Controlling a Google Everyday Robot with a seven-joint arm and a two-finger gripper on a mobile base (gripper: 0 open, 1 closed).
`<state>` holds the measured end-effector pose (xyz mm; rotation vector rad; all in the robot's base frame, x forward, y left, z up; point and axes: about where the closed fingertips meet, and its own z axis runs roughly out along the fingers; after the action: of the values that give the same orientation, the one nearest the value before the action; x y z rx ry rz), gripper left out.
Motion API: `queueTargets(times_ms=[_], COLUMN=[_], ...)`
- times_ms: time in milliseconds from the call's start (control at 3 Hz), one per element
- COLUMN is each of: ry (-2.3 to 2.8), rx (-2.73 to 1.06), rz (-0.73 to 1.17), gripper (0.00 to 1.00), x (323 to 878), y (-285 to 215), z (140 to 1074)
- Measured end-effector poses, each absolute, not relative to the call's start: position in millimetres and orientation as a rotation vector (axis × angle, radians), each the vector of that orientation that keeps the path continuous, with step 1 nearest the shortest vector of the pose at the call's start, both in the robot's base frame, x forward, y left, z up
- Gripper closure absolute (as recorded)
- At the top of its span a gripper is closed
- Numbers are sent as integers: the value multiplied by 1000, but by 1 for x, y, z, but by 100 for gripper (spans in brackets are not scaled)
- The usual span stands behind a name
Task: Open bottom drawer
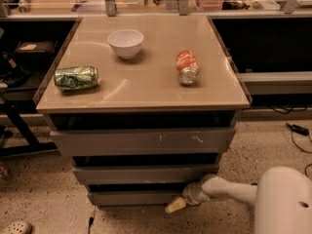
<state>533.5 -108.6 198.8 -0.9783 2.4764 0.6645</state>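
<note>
- Cabinet (146, 143): three grey drawers stacked under a tan top, each front narrower toward the floor.
- Arm (234, 191) reaches in low from the right, probably to get at the lowest front.
- Bottom drawer (131, 197) sits just above the floor and looks shut.
- Gripper (175, 205) is at that drawer's lower right corner — likely seeking an edge, there being no handle; open or closed, I cannot tell.
- Bowl (126, 43) and two cans on top — not involved.
</note>
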Motion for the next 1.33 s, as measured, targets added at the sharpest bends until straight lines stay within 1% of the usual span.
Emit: queueTargets(times_ms=[667,1000,1333], ry=[2474,2516,2516], rx=[-979,-998,-998], rz=[670,715,715], gripper=[0,0,0], x=[534,513,513], y=[-109,-111,-111], z=[199,189,194])
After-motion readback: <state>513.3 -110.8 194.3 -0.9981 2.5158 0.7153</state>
